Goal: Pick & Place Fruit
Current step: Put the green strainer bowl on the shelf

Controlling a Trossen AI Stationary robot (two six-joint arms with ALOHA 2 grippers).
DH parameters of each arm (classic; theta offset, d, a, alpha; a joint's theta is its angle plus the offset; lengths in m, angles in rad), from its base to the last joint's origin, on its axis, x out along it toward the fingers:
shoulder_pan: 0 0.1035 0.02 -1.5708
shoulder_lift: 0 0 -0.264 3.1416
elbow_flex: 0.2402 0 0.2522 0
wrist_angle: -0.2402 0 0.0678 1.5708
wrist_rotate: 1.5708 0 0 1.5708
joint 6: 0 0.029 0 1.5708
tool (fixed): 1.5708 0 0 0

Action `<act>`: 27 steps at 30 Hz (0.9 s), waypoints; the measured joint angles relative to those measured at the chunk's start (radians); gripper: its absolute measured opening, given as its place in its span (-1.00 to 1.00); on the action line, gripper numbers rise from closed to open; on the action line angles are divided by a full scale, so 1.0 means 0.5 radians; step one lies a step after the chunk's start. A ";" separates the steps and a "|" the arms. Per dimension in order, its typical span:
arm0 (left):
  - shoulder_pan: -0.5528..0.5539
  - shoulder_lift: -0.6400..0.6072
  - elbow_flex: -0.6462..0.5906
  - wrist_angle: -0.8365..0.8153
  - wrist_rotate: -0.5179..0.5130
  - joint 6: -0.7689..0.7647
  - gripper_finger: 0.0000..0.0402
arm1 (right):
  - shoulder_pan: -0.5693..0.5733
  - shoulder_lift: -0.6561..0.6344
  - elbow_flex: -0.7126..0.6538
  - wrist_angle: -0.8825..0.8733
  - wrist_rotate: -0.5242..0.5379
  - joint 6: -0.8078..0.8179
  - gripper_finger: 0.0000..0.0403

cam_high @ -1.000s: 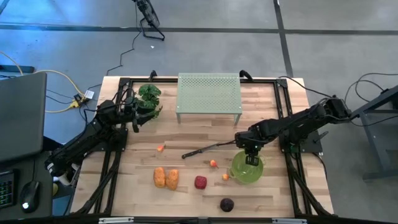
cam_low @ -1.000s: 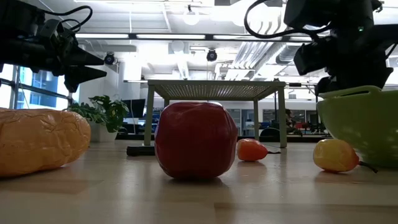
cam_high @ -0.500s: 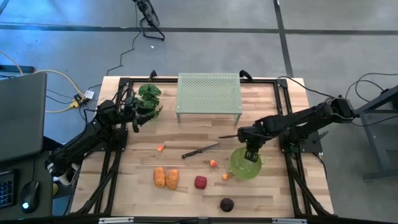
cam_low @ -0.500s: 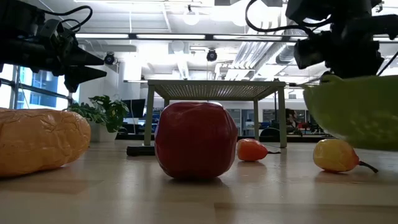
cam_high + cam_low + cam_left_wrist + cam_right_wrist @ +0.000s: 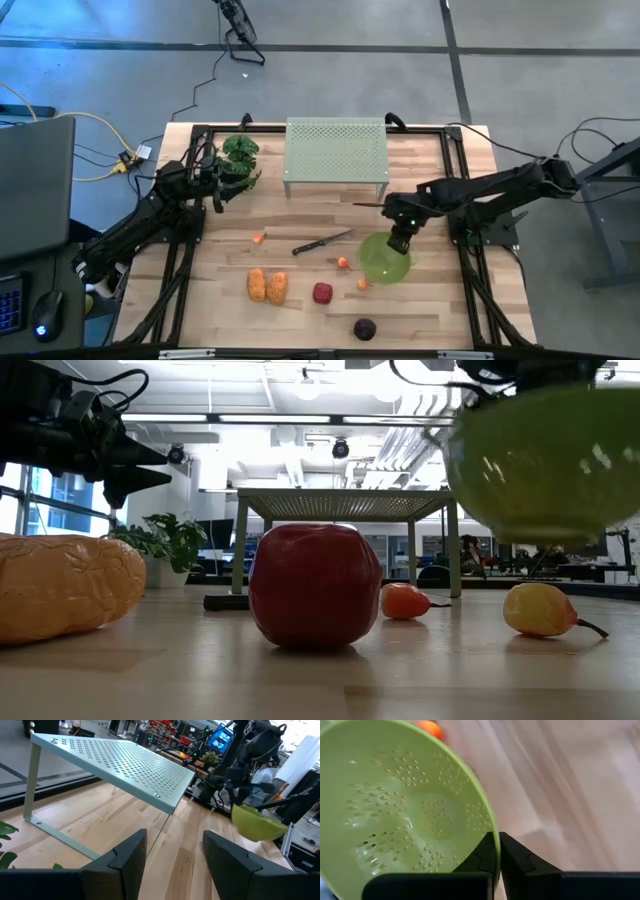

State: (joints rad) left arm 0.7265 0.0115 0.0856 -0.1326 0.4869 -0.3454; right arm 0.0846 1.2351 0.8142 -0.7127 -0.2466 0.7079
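My right gripper [image 5: 397, 243] is shut on a green perforated bowl [image 5: 383, 258], which hangs in the air [image 5: 545, 455] above the table's right half. The fruit lies on the wood: two orange oblong pieces [image 5: 267, 286], a red apple-like one [image 5: 322, 292] [image 5: 315, 585], a dark purple round one [image 5: 365, 328] and tiny orange-red ones [image 5: 344, 263] [image 5: 362, 284] [image 5: 259, 238]. My left gripper [image 5: 220, 187] [image 5: 172, 852] is open, waiting at the far left beside the leafy green bunch [image 5: 240, 150]. My right gripper has the bowl by its rim [image 5: 493, 851], on the side nearest the arm. One finger [image 5: 482, 857] is inside the bowl and the other [image 5: 516, 860] outside. The fingers come from above, pointing down. The bowl is lifted clear of the table and tilted.
A slim dark knife [image 5: 322, 242] lies mid-table, left of the bowl. A pale green perforated rack [image 5: 337, 150] [image 5: 115, 765] stands at the far middle. Bare wood shows between the rack and the knife and along the right edge.
My right gripper has risen with the bowl and drifted a little toward the table's left and far side. The bowl, which stood on the wood a second ago, is now lifted clear and tipped. The small fruit beside it has stayed in place.
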 joint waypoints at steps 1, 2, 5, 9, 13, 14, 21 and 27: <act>0.000 0.000 0.000 0.000 0.000 0.000 -0.05 | -0.003 -0.002 0.005 0.019 -0.013 0.020 -0.98; 0.000 0.000 0.000 0.000 0.000 0.000 -0.05 | -0.005 -0.003 0.022 0.012 -0.015 0.039 -0.98; 0.000 0.000 0.000 0.000 0.000 0.000 -0.05 | -0.005 -0.003 0.101 0.010 0.031 0.049 -0.98; -0.001 0.000 0.000 0.000 0.000 0.000 -0.05 | -0.008 -0.003 0.224 0.010 0.093 0.047 -0.98; -0.001 0.000 0.000 0.000 0.000 0.000 -0.05 | -0.056 -0.004 0.344 -0.066 0.129 0.060 -0.98; -0.001 0.000 0.000 0.000 0.000 0.000 -0.05 | -0.077 -0.004 0.366 -0.079 0.131 0.063 -0.98; 0.000 0.000 0.000 0.000 0.000 0.000 -0.05 | -0.281 -0.004 0.526 -0.086 0.144 0.063 -0.98; 0.000 0.000 -0.001 0.002 0.000 0.000 -0.05 | -0.500 -0.004 0.681 -0.095 0.129 0.047 -0.98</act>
State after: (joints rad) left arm 0.7265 0.0113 0.0853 -0.1314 0.4870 -0.3454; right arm -0.1653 1.2331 1.1548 -0.7602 -0.1820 0.7315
